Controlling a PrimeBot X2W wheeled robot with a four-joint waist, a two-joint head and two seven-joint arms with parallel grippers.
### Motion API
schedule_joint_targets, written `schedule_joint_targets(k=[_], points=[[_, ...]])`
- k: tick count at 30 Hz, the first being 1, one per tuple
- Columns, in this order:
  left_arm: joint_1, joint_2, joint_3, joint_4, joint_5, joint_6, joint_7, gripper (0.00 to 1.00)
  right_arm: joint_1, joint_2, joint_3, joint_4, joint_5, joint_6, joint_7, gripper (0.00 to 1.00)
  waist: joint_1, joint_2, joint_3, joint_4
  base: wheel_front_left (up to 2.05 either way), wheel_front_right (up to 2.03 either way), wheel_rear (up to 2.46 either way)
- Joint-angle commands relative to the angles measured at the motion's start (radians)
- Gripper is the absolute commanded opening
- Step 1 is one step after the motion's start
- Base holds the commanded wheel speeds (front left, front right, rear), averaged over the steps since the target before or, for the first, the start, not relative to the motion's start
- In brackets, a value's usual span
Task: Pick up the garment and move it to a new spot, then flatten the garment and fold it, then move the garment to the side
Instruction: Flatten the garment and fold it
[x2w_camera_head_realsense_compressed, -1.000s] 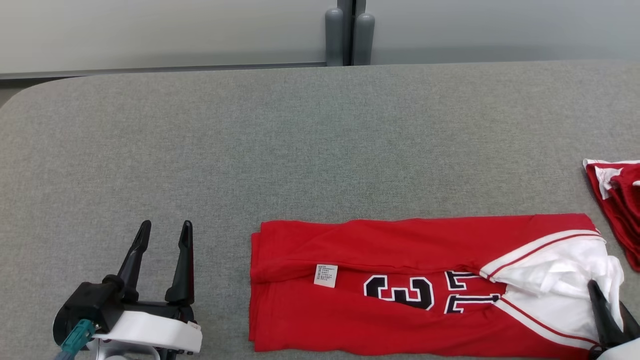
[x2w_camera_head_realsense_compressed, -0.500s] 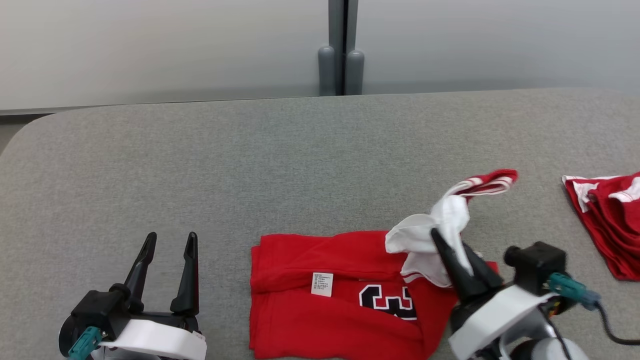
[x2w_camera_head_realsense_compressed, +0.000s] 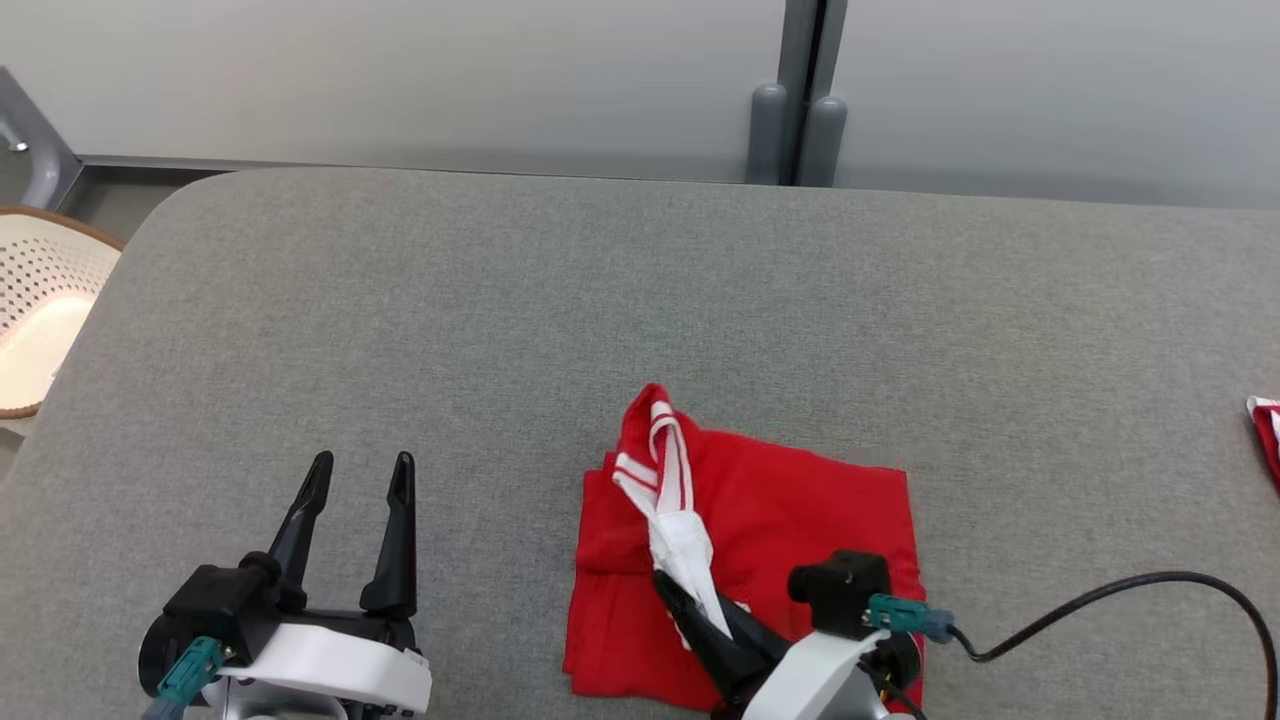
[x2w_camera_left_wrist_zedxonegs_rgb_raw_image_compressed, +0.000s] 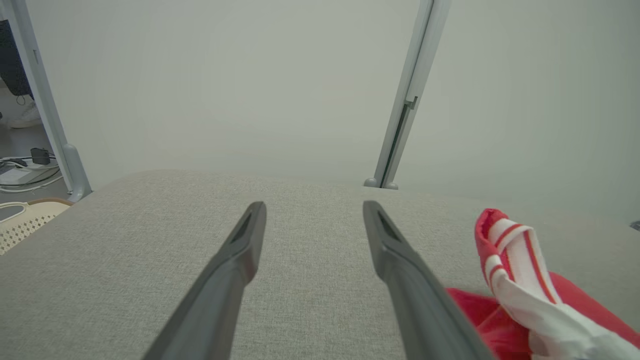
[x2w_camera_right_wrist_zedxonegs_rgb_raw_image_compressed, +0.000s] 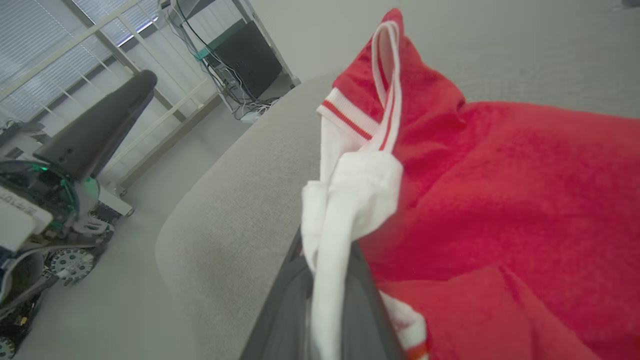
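A: Entry: right gripper (x2w_camera_head_realsense_compressed: 682, 600). Condition?

B: Lower centre of the head frame. Its fingers are pinched together on the white striped end (x2w_camera_head_realsense_compressed: 668, 480) of the red jersey (x2w_camera_head_realsense_compressed: 800, 510). The right wrist view agrees: white cloth is bunched between the dark fingers, and the striped band rises beyond them.

A: Reason for that hold?

B: By my reading, a fold under way. The white end is held over the red body near its left edge, and the red square below looks doubled. Gripping the end lets the whole layer follow the arm.

A: Entry: jersey. Location?

B: Bottom centre of the frame, on the grey table (x2w_camera_head_realsense_compressed: 480, 300). It forms roughly a square of red, with its near edge close to the frame's bottom. The striped end stands lifted off the cloth at the square's upper left corner.

A: Entry: left gripper (x2w_camera_head_realsense_compressed: 362, 465).

B: Lower left, fingers spread apart, holding nothing, well apart from the jersey. Likely placed clear of the fold's path.

A: Edges and room?

B: Bare grey table above the jersey and to both sides.
- The table's rounded corner sits at upper left, with a cream perforated basket (x2w_camera_head_realsense_compressed: 40, 290) beyond it at the left edge.
- A second red garment (x2w_camera_head_realsense_compressed: 1268, 430) peeks in at the far right edge.
- A black cable (x2w_camera_head_realsense_compressed: 1150, 577) loops at lower right, near the jersey's right side, and could snag.

Room for the sideways move looks ample either way.
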Motion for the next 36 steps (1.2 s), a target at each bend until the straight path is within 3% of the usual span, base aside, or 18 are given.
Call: schedule_joint_targets(k=[1,2,4,9,13,17,29,36], points=[[-0.014,-0.001,0.001,0.004,0.000,-0.001,-0.004,1.00,-0.020,-0.002,0.007,0.012,0.010,0.000,-0.015,0.00,0.0000,-0.0001,0.006,0.006,0.00,0.00,0.00],[-0.018,-0.002,0.001,0.007,0.000,-0.001,-0.004,1.00,-0.034,-0.003,0.029,0.030,0.020,0.000,-0.026,0.00,0.0000,-0.0001,0.008,0.008,0.00,0.00,0.00],[-0.026,-0.004,0.000,0.011,0.001,0.001,-0.007,1.00,-0.061,0.000,0.069,0.048,0.045,0.000,-0.056,1.00,0.0000,-0.0001,0.012,0.008,0.00,0.00,0.00],[-0.029,-0.007,0.004,0.022,-0.005,0.001,-0.011,1.00,-0.126,-0.002,0.117,0.075,0.055,0.000,-0.146,1.00,0.0000,-0.0001,0.016,-0.013,0.00,0.00,0.00],[-0.039,-0.006,0.007,0.031,-0.005,-0.005,-0.017,1.00,-0.165,-0.002,0.089,0.069,0.022,0.000,-0.222,1.00,0.0000,-0.0001,0.013,-0.041,0.00,0.00,0.00],[-0.040,0.000,0.017,0.040,-0.002,-0.003,-0.019,1.00,-0.163,-0.011,-0.032,0.060,-0.062,0.000,-0.258,1.00,0.0000,-0.0001,0.001,-0.074,0.00,0.00,0.00],[0.036,0.014,0.042,0.035,-0.026,-0.008,-0.024,1.00,0.097,-0.169,-0.468,-0.106,-0.249,0.000,-0.223,1.00,0.0000,-0.0001,-0.066,-0.164,0.00,0.00,0.00],[0.079,0.031,0.046,0.035,-0.020,0.002,-0.022,1.00,0.230,-0.175,-0.573,-0.258,-0.283,0.000,-0.143,1.00,0.0000,-0.0001,-0.095,-0.190,0.00,0.00,0.00]])
